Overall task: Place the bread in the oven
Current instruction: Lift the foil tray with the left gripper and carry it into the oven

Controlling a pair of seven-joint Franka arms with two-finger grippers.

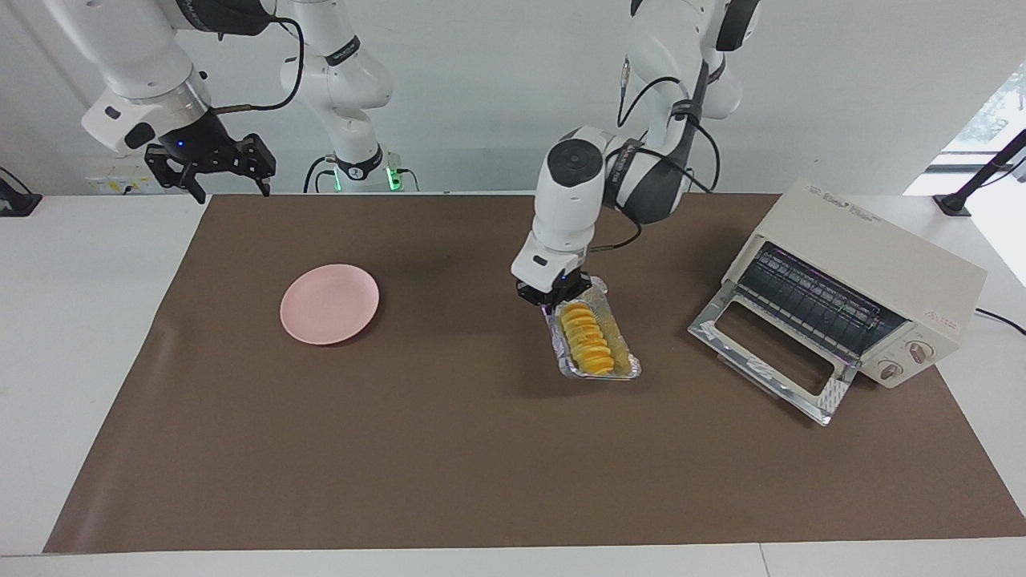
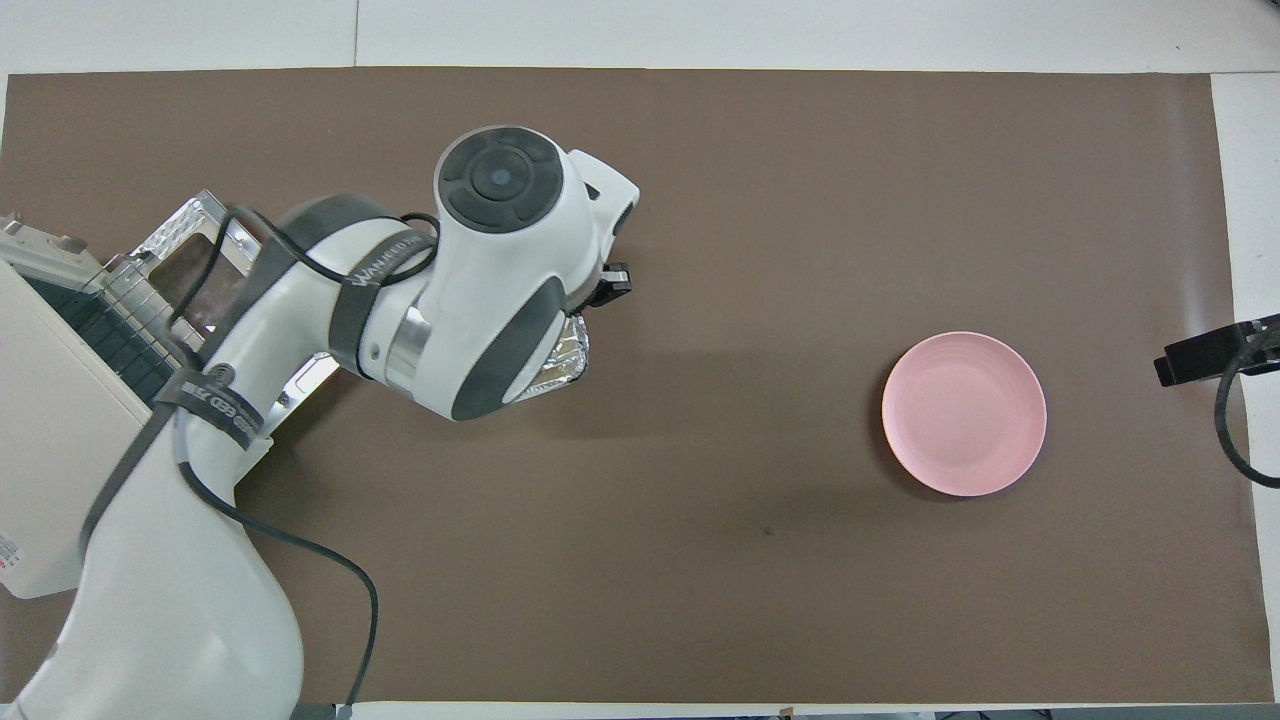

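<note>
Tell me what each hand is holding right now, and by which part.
The left hand grips the foil tray by its rim at the end toward the robots, with the bread lying in it. The right hand holds nothing.
</note>
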